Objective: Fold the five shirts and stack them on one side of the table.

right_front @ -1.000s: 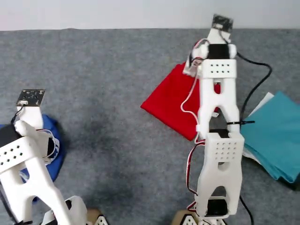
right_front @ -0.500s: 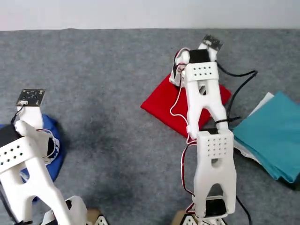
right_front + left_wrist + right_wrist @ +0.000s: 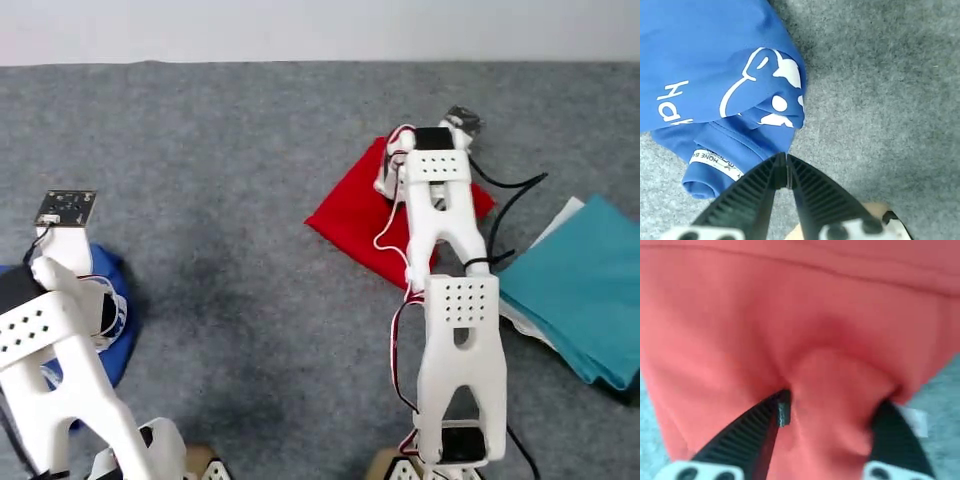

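**Red shirt under the right claw, blue shirt by the left**

Your grey, felt-like surface (image 3: 220, 200) runs back to a pale wall (image 3: 300, 30) at the far edge. The right arm (image 3: 455, 330) stretches away from its base at the near edge, over the right half of the surface. The left arm (image 3: 60, 360) stands at the near left corner.

The biggest piece of cloth you have is the teal shirt (image 3: 585, 290), lying folded at the right edge with something white (image 3: 560, 222) showing from beneath its far corner. It lies just beside the right arm and apart from the red shirt.

The red shirt (image 3: 350, 215) lies right of centre, turned cornerwise, with the right arm's wrist over its far right part. The blue shirt (image 3: 110, 290) sits at the left edge, partly hidden behind the left arm; from the left wrist you can see it is crumpled, with white print (image 3: 770, 85) on it and a label (image 3: 715, 161) on a rolled edge.

Your right claw (image 3: 832, 407) is down on the red shirt with its jaws apart, and a hump of red cloth bulges up between them, touching both. Your left claw (image 3: 786, 172) has its jaws closed tip to tip with nothing between them, and hangs above the grey surface just beside the blue shirt's edge.
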